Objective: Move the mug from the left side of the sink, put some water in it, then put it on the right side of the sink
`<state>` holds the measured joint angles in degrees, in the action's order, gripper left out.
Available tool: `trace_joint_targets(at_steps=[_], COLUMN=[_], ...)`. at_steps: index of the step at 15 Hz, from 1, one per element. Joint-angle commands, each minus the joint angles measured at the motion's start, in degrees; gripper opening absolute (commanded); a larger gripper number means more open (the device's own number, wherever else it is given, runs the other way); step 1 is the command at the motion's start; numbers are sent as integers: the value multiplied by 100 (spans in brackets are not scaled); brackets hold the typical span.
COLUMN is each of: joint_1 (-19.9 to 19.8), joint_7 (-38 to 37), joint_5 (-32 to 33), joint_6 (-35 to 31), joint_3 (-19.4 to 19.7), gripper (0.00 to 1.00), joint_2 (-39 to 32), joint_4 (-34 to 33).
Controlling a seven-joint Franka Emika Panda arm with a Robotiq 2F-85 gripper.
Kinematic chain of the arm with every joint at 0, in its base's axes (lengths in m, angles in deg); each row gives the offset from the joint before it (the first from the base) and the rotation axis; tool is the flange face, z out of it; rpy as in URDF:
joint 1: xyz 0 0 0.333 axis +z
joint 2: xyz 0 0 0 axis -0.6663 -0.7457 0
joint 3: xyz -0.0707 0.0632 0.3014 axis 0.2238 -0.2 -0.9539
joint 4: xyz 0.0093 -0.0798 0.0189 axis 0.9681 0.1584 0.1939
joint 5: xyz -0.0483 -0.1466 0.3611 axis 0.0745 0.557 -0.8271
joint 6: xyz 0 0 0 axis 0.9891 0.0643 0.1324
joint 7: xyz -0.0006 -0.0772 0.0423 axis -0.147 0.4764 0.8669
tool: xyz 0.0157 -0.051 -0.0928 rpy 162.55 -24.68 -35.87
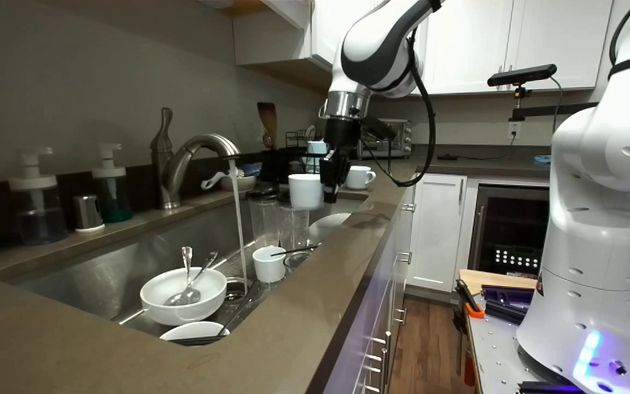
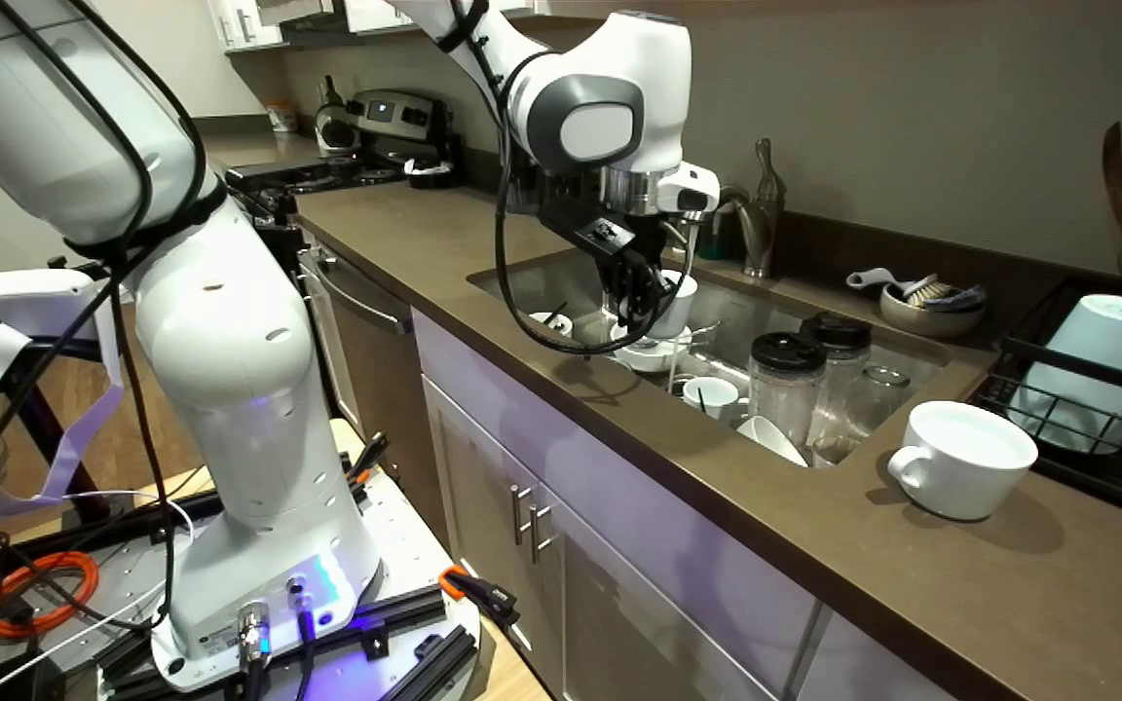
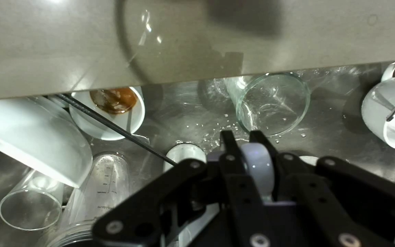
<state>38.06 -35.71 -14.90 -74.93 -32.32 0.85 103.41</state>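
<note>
The glossy white mug (image 1: 305, 192) hangs upright over the sink (image 1: 101, 282); it also shows in an exterior view (image 2: 675, 304). My gripper (image 1: 334, 183) is shut on its handle, with the mug body beside the fingers. The gripper (image 2: 641, 304) is also over the sink there. In the wrist view the handle (image 3: 260, 168) sits between the fingers (image 3: 242, 136); the mug body is mostly hidden. The chrome faucet (image 1: 205, 143) runs a stream of water (image 1: 238, 219). In that view the mug is apart from the stream. The mug's inside cannot be seen.
Another white mug (image 2: 965, 458) stands on the countertop beside a dish rack (image 2: 1058, 370). The sink holds a white bowl (image 1: 184, 306) with spoons, a small white cup (image 1: 269, 264), clear jars (image 2: 785, 389) and a drinking glass (image 3: 273, 106). Soap dispensers (image 1: 110, 189) stand near the faucet.
</note>
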Motion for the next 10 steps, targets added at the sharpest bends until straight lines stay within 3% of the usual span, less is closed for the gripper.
trace_joint_targets(at_steps=[1,2,10], joint_1=[21,21,-167], joint_7=[-15,-15,-72], joint_5=[17,17,-4], joint_6=[14,14,-40], joint_3=[23,23,319], gripper=[16,5,5], joint_2=[4,4,68], joint_4=[-7,-7,19])
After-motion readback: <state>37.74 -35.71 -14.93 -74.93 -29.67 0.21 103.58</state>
